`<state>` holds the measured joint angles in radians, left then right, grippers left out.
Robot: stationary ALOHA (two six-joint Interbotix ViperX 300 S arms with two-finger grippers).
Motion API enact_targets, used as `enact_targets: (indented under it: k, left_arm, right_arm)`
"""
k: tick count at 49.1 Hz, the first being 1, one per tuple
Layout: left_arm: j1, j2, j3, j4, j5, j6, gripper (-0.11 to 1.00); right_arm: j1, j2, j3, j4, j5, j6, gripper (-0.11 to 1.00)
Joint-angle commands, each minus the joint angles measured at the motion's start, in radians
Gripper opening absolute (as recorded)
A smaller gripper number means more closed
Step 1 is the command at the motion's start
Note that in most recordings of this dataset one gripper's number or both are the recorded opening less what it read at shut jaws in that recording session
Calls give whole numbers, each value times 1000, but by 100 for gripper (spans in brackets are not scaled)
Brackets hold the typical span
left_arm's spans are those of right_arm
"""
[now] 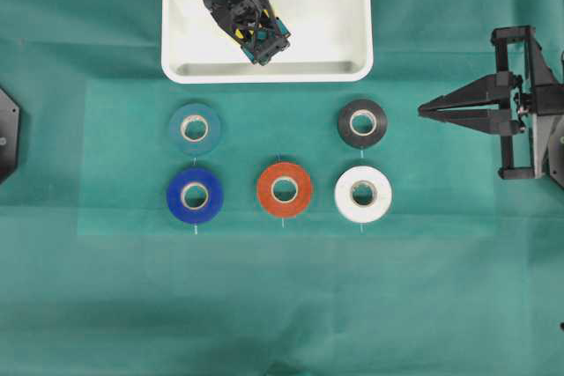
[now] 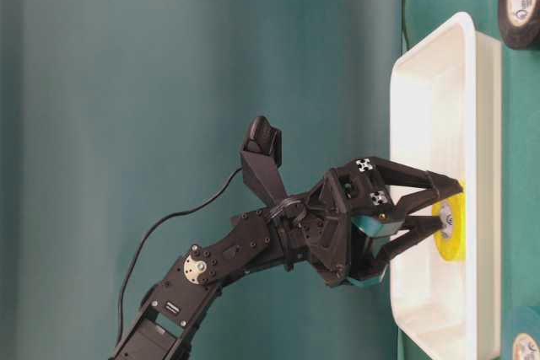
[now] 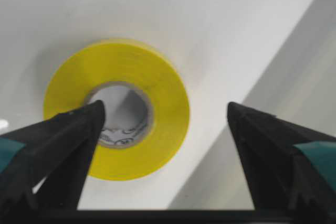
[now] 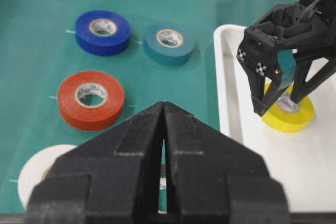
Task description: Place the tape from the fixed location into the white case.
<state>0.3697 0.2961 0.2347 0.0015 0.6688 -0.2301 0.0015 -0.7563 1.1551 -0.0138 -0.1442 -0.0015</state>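
Yellow tape (image 3: 118, 106) lies flat inside the case (image 1: 344, 15), under the released left tool (image 3: 163, 124), one finger (image 3: 63, 145) over its core; right tool (image 4: 164, 145) clenched, empty.

Tape (image 3: 118, 108) lies flat in the white case (image 1: 344, 33) — directly under left gripper (image 3: 165, 124), w/ one finger (image 3: 73, 140) over its core.

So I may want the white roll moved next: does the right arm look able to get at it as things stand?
Probably yes. The white roll lies flat on the cloth, apart from the orange-red roll and the black roll, with nothing between it and the right pincer, which is shut.
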Motion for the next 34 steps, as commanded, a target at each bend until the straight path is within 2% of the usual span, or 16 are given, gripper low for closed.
enact_targets:
  k: [1, 34]
  left_arm:
    - [2, -54, -20, -3, 6, -2, 97]
    - [-61, -212, -81, -5, 143, -3, 97]
  right_arm:
    - [0, 2, -28, 2, -9, 0, 1]
    - [-2, 2, -28, 0, -8, 0, 1]
